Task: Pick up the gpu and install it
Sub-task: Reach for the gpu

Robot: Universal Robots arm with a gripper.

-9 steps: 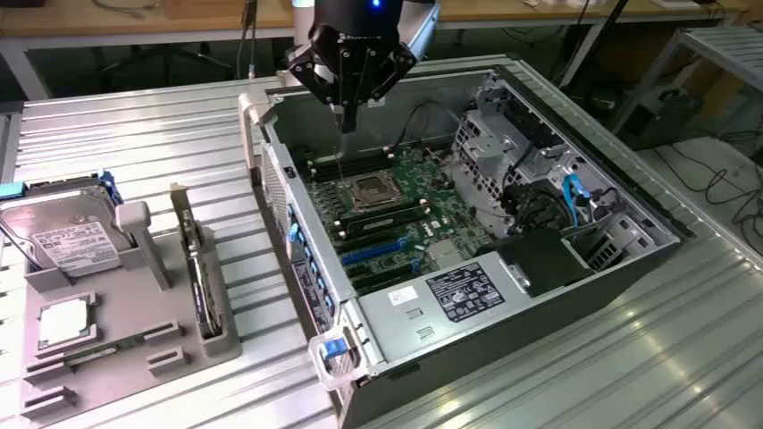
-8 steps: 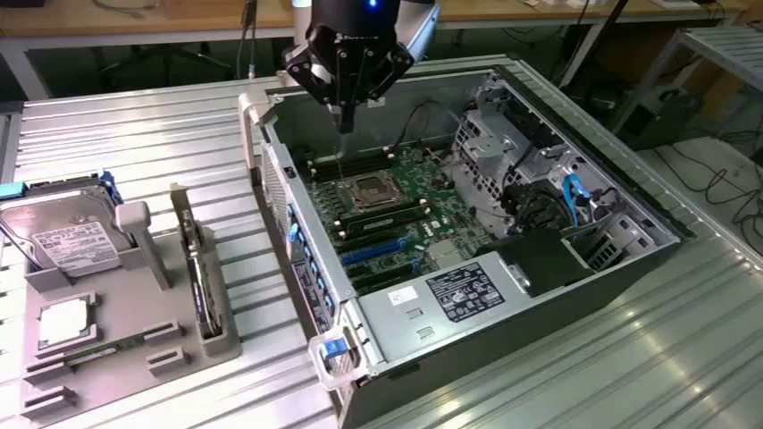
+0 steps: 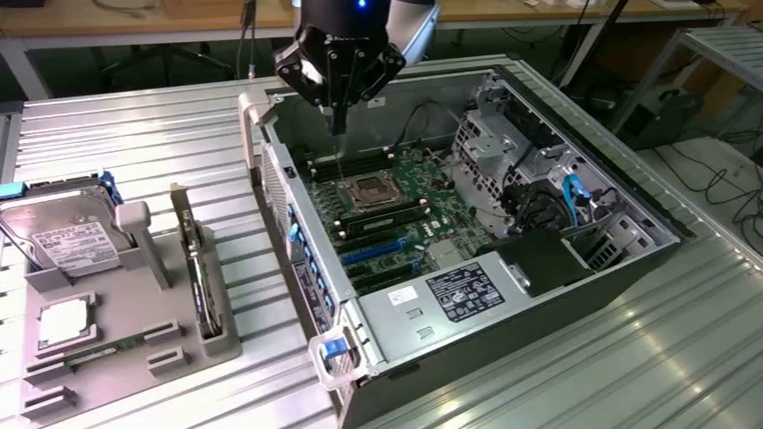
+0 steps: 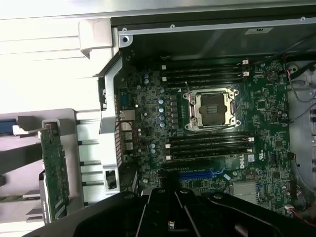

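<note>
The gpu (image 3: pixel 198 268) stands on edge in a grey holder (image 3: pixel 131 344) on the exterior view's left, beside the open computer case (image 3: pixel 477 295). Its green board side (image 4: pixel 53 170) also shows in the wrist view. My gripper (image 3: pixel 338 123) hangs over the back part of the case, above the motherboard (image 3: pixel 394 214) and well away from the gpu. Its fingers are shut together with nothing between them. In the wrist view the gripper (image 4: pixel 170 210) looks down on the board near the open processor socket.
A silver hard drive (image 3: pixel 66 228), a processor chip (image 3: pixel 66 322) and a memory stick (image 3: pixel 102 353) also sit in the grey holder. Inside the case are the open processor socket (image 4: pixel 212 108), a drive cage (image 3: pixel 513 143) and cables (image 3: pixel 573 201). All rests on a ribbed metal table (image 3: pixel 620 357).
</note>
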